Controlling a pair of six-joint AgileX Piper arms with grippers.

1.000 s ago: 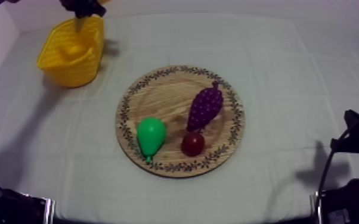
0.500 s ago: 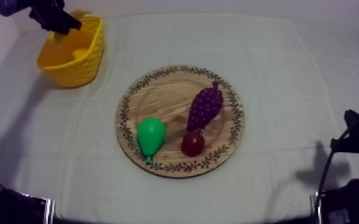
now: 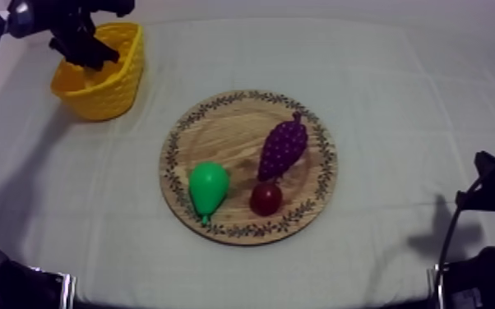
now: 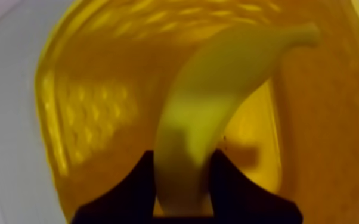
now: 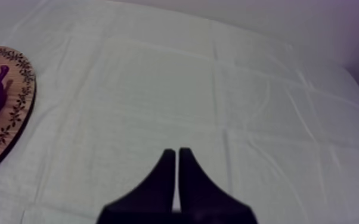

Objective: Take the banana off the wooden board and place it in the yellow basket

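My left gripper (image 3: pixel 94 59) hangs over the yellow basket (image 3: pixel 119 86) at the table's back left. Seen from the left wrist, that gripper (image 4: pixel 183 173) is shut on the banana (image 4: pixel 217 101), which points down into the basket (image 4: pixel 98 119) and is held close above its inside. The round wooden board (image 3: pixel 218 136) lies in the middle of the table with the green pear (image 3: pixel 208 187), the purple grapes (image 3: pixel 283 149) and the small red fruit (image 3: pixel 266 198) on it. My right gripper (image 5: pixel 176 156) is shut on nothing, low over the bare cloth to the right of the board (image 5: pixel 9 128).
The right arm (image 3: pixel 485 246) rests at the table's front right edge. Part of the left arm (image 3: pixel 8 283) shows at the front left edge. Grey-white cloth (image 3: pixel 415 107) covers the table around the board.
My left gripper has swung left from the basket's back rim to over its middle and dropped lower into it with the banana. The right arm and the board's fruit have not moved.
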